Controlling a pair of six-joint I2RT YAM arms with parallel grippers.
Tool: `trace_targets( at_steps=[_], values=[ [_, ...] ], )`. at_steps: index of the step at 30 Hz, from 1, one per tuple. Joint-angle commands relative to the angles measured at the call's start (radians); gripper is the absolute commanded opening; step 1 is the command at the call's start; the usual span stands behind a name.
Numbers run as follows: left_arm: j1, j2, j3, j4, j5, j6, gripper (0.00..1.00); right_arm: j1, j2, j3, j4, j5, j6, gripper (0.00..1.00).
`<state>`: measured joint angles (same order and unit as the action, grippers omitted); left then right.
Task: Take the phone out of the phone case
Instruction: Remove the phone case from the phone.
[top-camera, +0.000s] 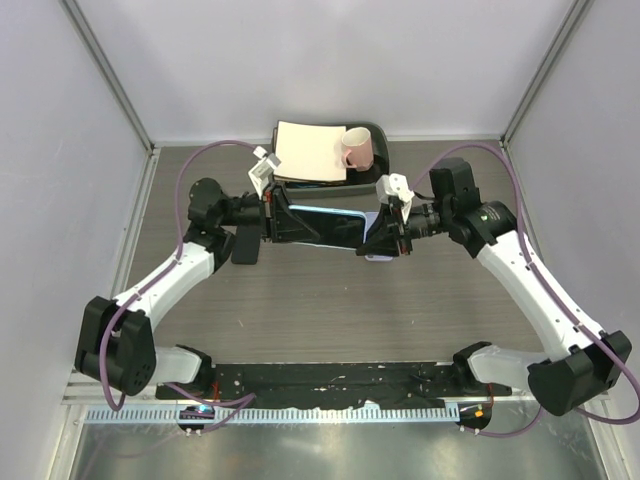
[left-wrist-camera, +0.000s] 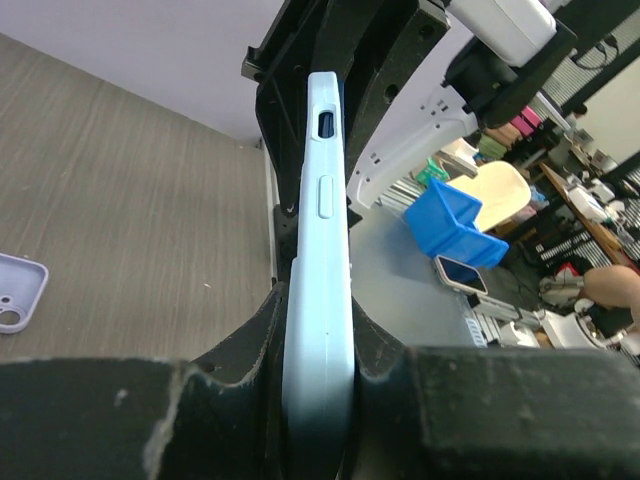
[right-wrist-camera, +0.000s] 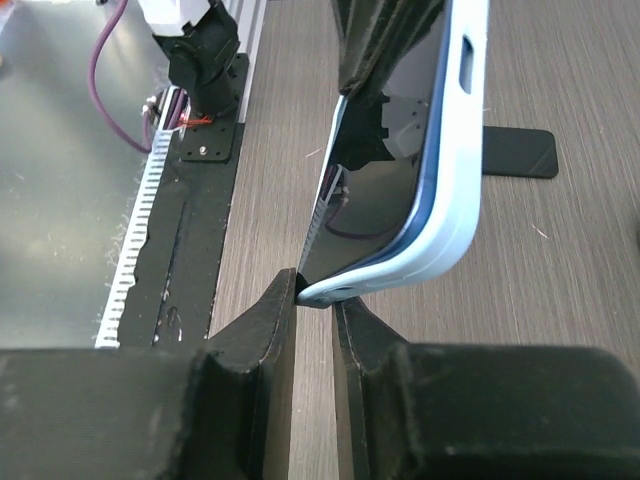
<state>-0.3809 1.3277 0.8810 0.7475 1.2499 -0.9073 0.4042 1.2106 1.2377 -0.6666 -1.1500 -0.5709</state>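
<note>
Main risk: right gripper had only a thin pinch on the bottom corner of the phone case, jaws almost fully closed on that lip, so a peel could have slipped off the soft edge and snapped back. Couldn't tell whether the pinch caught case only or the phone edge too; if both, pulling would have dragged the whole thing rather than separating it. Left gripper was clamped tight across the case's thickness at the other end, which also squeezes the phone inside and could have fought the release. The assembly was held in the air between the two arms over the middle of the table, phone seated in the case, so if it popped free suddenly it would have dropped onto the wood-grain top. Case: pale blue, matte, rubbery-looking, rounded corners, with oval cutouts and a raised side button. Phone face: glossy black glass, reflective. Finger pads: black, worn and scuffed. A lilac spare case and a flat black pad lay on the table nearby
</note>
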Motion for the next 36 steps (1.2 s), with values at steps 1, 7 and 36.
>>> trace_targets(
  at_steps=[1,7,36],
  values=[
    [-0.021,-0.007,0.065,0.098,-0.027,-0.093,0.00,0.074,-0.059,0.042,-0.085,0.010,-0.176,0.10],
    [-0.029,-0.013,0.047,0.099,-0.033,-0.090,0.00,0.104,-0.108,0.028,-0.057,-0.007,-0.167,0.09],
    [-0.165,0.028,0.016,0.253,0.023,-0.157,0.00,0.096,-0.105,0.051,0.023,-0.090,-0.162,0.01]
  ],
)
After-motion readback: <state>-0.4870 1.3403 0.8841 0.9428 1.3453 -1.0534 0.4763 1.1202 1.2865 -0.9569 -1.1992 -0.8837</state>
